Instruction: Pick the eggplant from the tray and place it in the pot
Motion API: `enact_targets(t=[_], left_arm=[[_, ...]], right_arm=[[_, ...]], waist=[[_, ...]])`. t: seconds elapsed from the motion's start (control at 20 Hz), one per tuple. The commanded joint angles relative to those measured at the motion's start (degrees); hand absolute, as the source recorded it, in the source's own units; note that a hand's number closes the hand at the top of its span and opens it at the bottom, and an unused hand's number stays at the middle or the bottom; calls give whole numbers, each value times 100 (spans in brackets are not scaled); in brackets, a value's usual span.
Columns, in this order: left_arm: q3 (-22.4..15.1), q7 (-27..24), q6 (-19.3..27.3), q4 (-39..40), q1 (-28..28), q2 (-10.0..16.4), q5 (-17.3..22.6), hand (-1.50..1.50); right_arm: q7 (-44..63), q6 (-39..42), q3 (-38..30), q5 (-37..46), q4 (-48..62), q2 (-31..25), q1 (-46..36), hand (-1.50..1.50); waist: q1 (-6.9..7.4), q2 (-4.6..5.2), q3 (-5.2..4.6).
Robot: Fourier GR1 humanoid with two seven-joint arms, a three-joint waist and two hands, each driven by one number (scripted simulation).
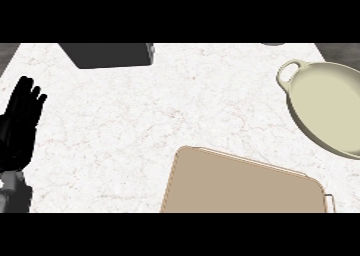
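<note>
From the head view, the white marbled desk [175,110] lies wide and bare through its middle, with open room between everything on it. A dark grey box [109,54] sits at the far edge. The tan tray [235,185] lies near the front, turned at a slant and running off the lower edge; its flat surface shows bare. The cream pot [332,107], shallow and oval with a loop handle at its far end, sits at the right, cut by the side edge and well apart from the tray's corner. Its inside shows bare too. I cannot see the eggplant anywhere. The left hand [17,130] rests at the left edge, its fingers straight and pointing up, holding nothing.
</note>
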Motion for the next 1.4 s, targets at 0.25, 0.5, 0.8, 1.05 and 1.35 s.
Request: enact_targets(t=[0.25,0.5,0.8,1.05,1.35], left_arm=[[-148,-2,-181,101,-257,-94,-20,0],[-165,64,-124,337,-597,-219,-66,0],[-249,70,-202,335,-580,-268,-109,0],[-353,-63,-220,295,-535,-366,-156,0],[-369,95,-96,475,-829,-364,-323,0]], right_arm=[[1099,1056,-1649,-1739,442,-419,-424,150],[1433,1027,-1225,-1391,1477,-582,-1614,150],[1565,1179,-663,-1263,3151,-680,-2957,150],[1094,-540,-761,249,3159,-679,-3244,150],[396,-1634,-128,1314,5143,-349,-4498,150]], waist=[[394,65,11],[445,79,15],[541,98,21],[595,123,27],[604,121,29]])
